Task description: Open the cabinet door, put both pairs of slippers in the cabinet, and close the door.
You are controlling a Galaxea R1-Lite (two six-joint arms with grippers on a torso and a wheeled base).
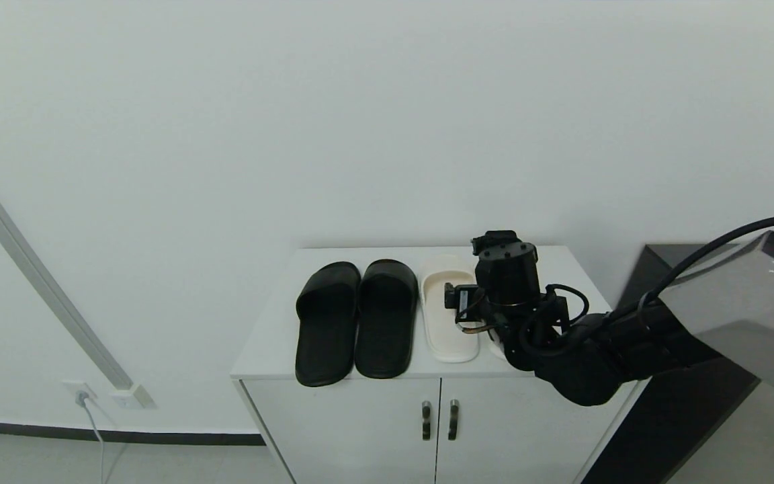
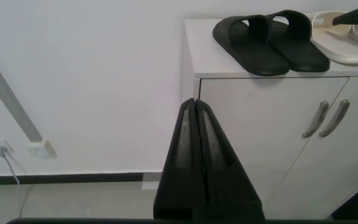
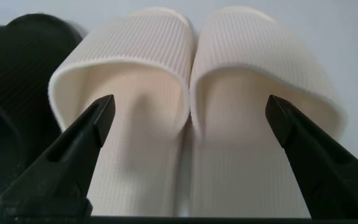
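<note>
A pair of black slippers (image 1: 353, 321) and a pair of white slippers (image 1: 446, 316) lie side by side on top of a white cabinet (image 1: 273, 329) whose two doors (image 1: 347, 430) are closed. My right gripper (image 3: 188, 124) hangs over the white slippers (image 3: 191, 106), open, one finger at the opening under each slipper's strap. In the head view the right wrist (image 1: 504, 282) covers the right-hand white slipper. My left gripper (image 2: 196, 124) is shut and empty, low down beside the cabinet's left front corner, with the black slippers (image 2: 269, 40) up on top.
Two vertical handles (image 1: 439, 419) sit at the middle of the doors. A wall outlet with a cable (image 1: 80, 392) and a slanted conduit (image 1: 31, 269) are on the wall to the left. A dark surface (image 1: 682, 376) stands to the right of the cabinet.
</note>
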